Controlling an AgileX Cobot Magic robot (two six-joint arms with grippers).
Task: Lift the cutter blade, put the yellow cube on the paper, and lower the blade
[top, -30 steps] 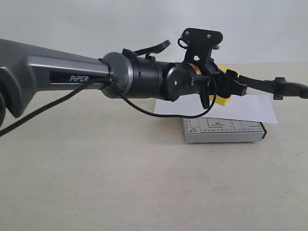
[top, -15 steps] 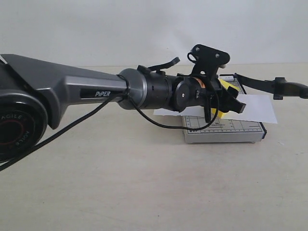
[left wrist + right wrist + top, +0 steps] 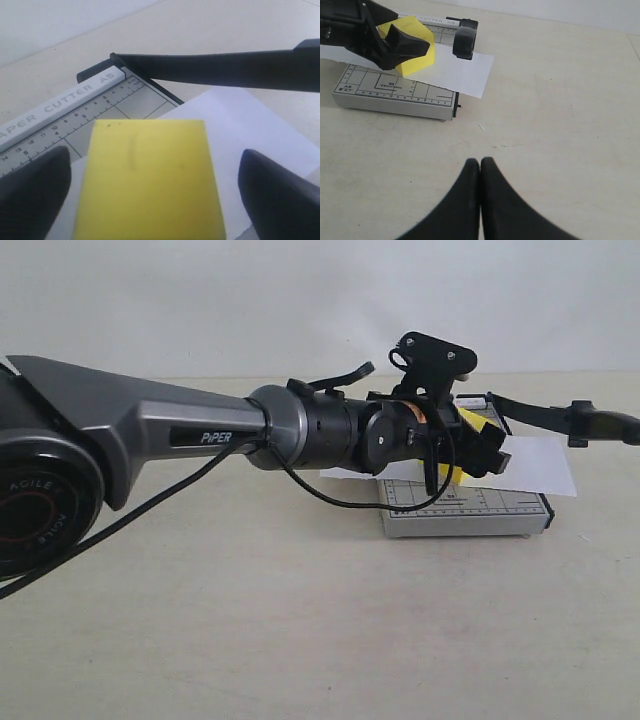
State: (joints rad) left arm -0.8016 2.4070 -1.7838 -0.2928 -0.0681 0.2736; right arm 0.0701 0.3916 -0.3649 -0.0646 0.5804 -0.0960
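The yellow cube (image 3: 150,185) rests on the white paper (image 3: 250,125), which lies across the grey cutter base (image 3: 465,512). My left gripper (image 3: 154,152) is open around the cube, with a gap showing between each fingertip and the cube's sides. The cutter blade (image 3: 225,70) is raised on its hinge and slants above the paper; its thick handle end (image 3: 465,40) hangs in the air. In the exterior view the left arm hides most of the cube (image 3: 478,421). My right gripper (image 3: 480,162) is shut and empty, over bare table to the side of the cutter.
The cutter base (image 3: 395,92) stands on a beige table (image 3: 560,100), with a white wall behind. The grey left arm (image 3: 200,430) and its black cable stretch across the left half of the exterior view.
The left arm reached further over the cutter and came down, bringing the cube onto the paper. Over the last half second it has barely moved. The blade stayed raised.
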